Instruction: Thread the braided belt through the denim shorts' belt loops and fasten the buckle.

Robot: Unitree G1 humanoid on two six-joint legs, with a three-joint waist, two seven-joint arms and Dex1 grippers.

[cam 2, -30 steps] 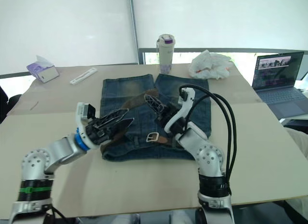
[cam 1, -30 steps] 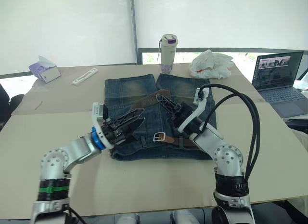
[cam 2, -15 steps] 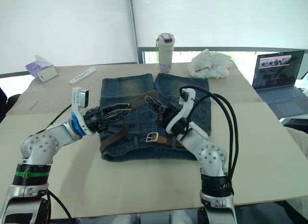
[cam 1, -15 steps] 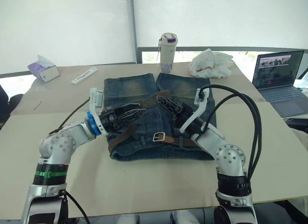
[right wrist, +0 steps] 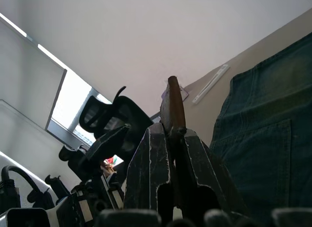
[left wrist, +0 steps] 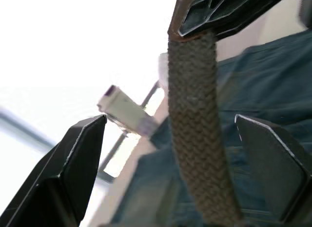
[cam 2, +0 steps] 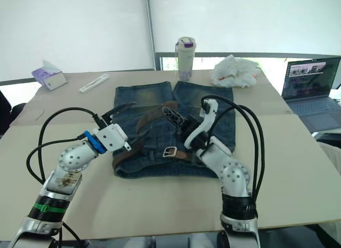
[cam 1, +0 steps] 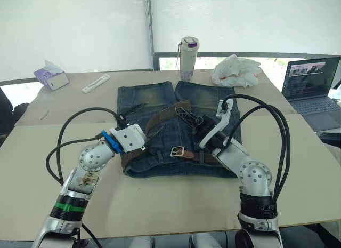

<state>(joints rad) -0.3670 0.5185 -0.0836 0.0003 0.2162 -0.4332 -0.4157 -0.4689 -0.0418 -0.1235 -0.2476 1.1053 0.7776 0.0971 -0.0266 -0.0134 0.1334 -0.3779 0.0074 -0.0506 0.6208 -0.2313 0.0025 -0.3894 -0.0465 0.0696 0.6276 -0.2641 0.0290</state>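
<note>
The denim shorts (cam 1: pixel 145 96) lie flat on the table, waistband toward me. The braided belt (cam 1: pixel 162 116) rises from the waistband's left part to my right gripper (cam 1: pixel 183 108), which is shut on the strap's free end above the shorts. Its fingers (right wrist: pixel 155 154) pinch the brown strap (right wrist: pixel 172 106). The buckle (cam 1: pixel 178 151) rests on the waistband's middle. My left gripper (cam 1: pixel 148 119) is open, its fingers (left wrist: pixel 73 158) standing wide on either side of the raised strap (left wrist: pixel 195 124) without touching it. I cannot make out the belt loops on the waistband.
Behind the shorts stand a tumbler (cam 1: pixel 187 57) and a crumpled white bag (cam 1: pixel 234 70). An open laptop (cam 1: pixel 314 90) is at the far right, with a tissue box (cam 1: pixel 51 77) and a white strip (cam 1: pixel 96 84) at the far left. Black cables arc over both arms.
My left gripper has shifted a little over the shorts' left part and rolled over, so its open fingers now straddle the raised strap. The right gripper has stayed in place with the belt end.
</note>
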